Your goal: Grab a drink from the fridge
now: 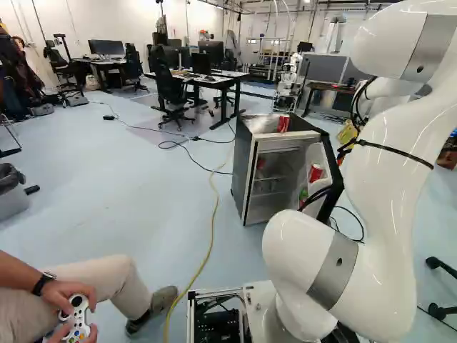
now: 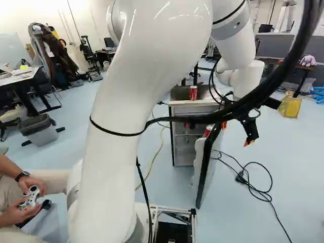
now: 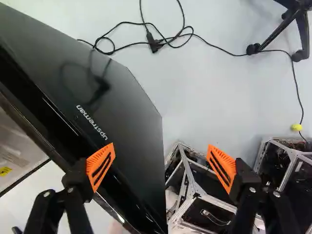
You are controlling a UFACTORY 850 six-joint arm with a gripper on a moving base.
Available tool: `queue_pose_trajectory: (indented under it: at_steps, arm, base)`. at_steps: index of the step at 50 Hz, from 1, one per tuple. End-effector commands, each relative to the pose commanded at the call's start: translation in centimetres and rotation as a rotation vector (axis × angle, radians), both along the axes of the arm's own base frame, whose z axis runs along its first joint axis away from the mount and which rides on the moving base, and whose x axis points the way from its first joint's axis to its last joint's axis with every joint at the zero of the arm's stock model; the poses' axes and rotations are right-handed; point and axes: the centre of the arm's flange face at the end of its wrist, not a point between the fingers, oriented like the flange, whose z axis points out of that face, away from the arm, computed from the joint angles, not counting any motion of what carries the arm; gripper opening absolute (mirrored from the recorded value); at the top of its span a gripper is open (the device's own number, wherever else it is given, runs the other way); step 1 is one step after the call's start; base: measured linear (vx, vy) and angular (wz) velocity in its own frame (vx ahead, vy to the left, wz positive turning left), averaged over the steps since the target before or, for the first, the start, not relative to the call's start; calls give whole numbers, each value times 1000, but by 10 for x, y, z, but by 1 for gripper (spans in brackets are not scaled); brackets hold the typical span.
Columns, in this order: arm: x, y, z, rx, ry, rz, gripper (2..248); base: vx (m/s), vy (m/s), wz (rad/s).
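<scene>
you can read "upstreman" on the door (image 3: 137,127)'s dark outer face. print on the yellow label (image 3: 5,171) past its edge and the red can (image 1: 283,123) atop the fridge (image 1: 243,161) is too small to read.

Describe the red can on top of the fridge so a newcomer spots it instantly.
Ahead of the arm stands a small dark fridge, its door open. The red can stands upright on its top, near the front edge. It is outside the fridge, unlike the tilted red can lower down in the door.
</scene>
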Motion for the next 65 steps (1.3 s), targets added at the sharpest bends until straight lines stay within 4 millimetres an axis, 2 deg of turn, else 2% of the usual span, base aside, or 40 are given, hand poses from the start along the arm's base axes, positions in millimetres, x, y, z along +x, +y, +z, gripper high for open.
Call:
queue_pose_trajectory:
  at_steps: [65]
  arm:
    - [8,84,-1,35,34,111,247]
  base:
    - [0,0,0]
